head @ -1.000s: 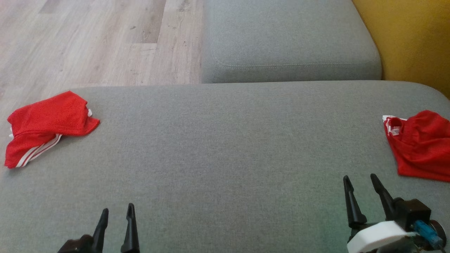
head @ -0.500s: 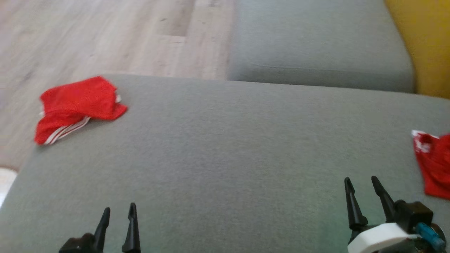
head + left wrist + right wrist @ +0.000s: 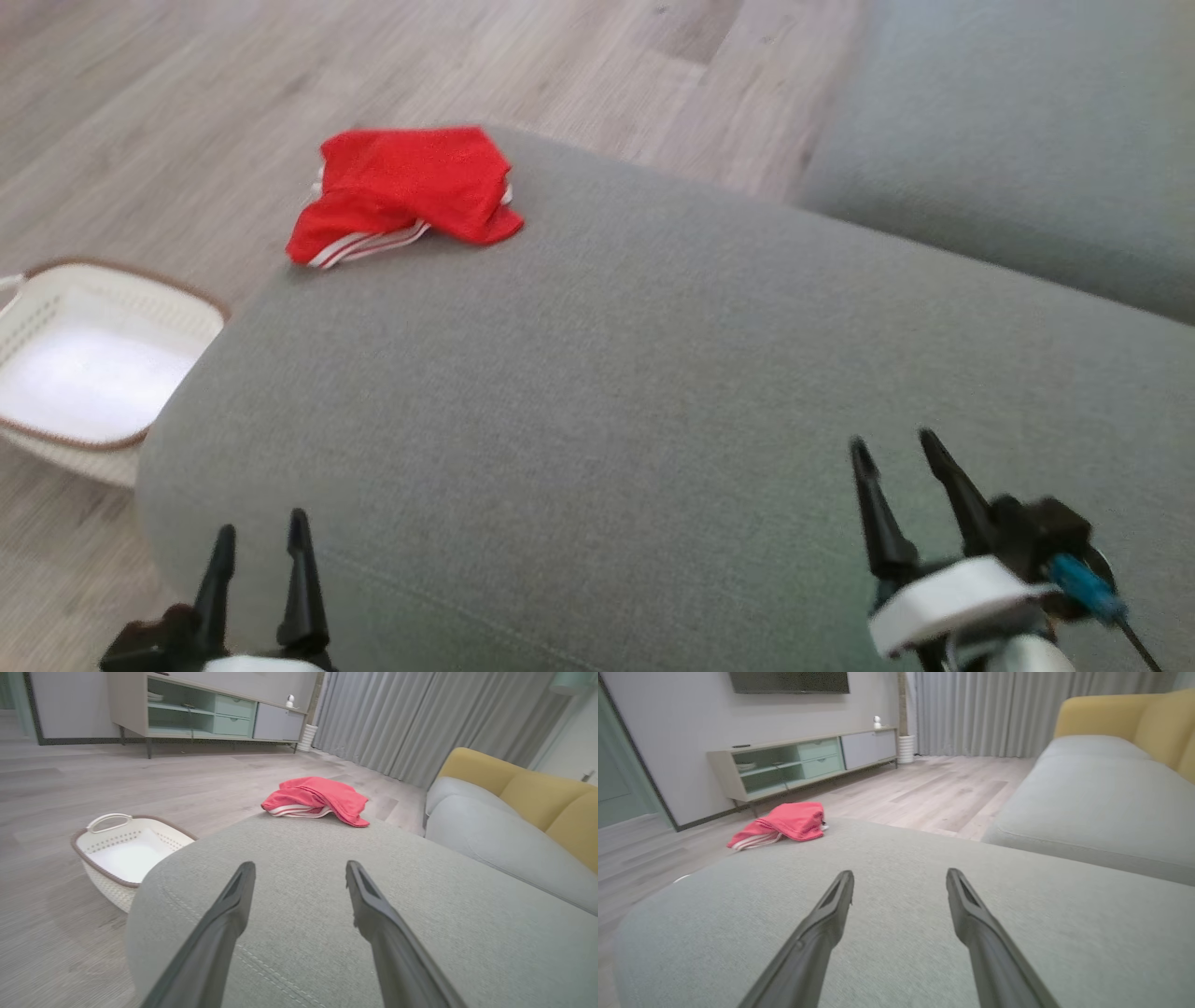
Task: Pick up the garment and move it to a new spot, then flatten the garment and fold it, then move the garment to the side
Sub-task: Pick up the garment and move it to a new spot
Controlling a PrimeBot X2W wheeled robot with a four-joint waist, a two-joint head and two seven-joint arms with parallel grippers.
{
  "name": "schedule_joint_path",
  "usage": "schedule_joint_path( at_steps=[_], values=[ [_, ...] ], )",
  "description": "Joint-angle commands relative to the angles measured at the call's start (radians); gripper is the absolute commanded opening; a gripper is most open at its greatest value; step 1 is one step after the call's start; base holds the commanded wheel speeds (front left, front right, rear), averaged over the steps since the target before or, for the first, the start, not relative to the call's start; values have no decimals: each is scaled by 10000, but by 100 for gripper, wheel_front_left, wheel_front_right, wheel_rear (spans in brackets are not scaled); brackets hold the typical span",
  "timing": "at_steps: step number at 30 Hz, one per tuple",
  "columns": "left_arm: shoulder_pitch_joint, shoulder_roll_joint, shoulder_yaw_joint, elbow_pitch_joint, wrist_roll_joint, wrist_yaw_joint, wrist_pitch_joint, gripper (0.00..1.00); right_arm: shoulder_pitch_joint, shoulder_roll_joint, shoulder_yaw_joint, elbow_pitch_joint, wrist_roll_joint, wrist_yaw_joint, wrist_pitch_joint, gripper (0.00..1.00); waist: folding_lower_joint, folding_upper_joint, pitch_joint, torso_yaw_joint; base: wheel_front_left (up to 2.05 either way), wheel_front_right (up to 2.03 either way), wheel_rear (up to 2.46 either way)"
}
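Observation:
A crumpled red garment [image 3: 406,191] with white stripes lies at the far left corner of the grey sofa cushion [image 3: 653,392]. The left wrist view shows the garment [image 3: 317,799] beyond my fingers, and in the right wrist view the garment [image 3: 782,823] lies far off to the left. My left gripper [image 3: 259,541] stands open at the cushion's near left edge, empty. My right gripper [image 3: 896,450] is open and empty over the near right of the cushion. Both are well short of the garment.
A white laundry basket [image 3: 37,280] with a brown rim stands on the wooden floor left of the cushion, seen too as the basket [image 3: 93,830] in the left wrist view. A second grey cushion [image 3: 1027,168] lies at the far right. A yellow sofa back [image 3: 514,784] rises beyond.
The head camera has swung left: the left garment now sits upper middle, the basket has come into view, and the red garment at the right has left the picture. Both grippers stay open.

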Motion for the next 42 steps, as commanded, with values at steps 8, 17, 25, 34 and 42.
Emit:
schedule_joint_path(
  at_steps=[8,17,25,34,42],
  values=[
    [-16,-44,953,-685,-1,178,-367,100,-1103,-82,929,-9,30,65,-43,100,0,-1,473,394,0,0,0],
    [253,-302,1195,-758,123,92,-431,100,-1223,-81,1123,80,-34,65,-17,100,0,-1,602,509,0,0,0],
    [-331,33,1481,-869,-41,-330,-253,100,-1154,-81,602,-492,-294,65,198,100,0,-1,855,716,0,0,0],
    [-3730,1836,2564,-895,-17,-1024,548,100,-1793,-81,-150,-2205,-1646,65,1261,100,0,-1,2681,-162,0,0,0],
    [-8361,2672,2497,1593,-205,-1850,2046,100,-2481,-81,-145,-3927,-2775,65,2404,100,0,-1,4558,-1317,0,0,0]
  ],
)
